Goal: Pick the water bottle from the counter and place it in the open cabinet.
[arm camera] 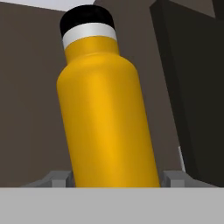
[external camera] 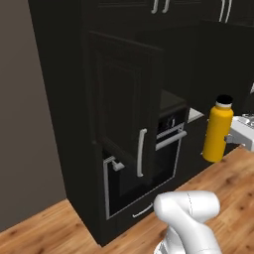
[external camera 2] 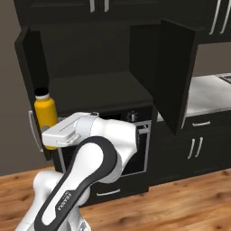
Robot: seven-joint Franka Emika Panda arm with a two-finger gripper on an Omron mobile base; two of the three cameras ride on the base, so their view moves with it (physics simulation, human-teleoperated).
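One water bottle, rigid and smooth, I judge fairly light but slippery, sits upright in my gripper, jaws closed on its lower body, a sound hold. It hangs in the air, near the open cabinet.

Water bottle upright in the pincer at nine o'clock of the open cabinet, table off at three o'clock.
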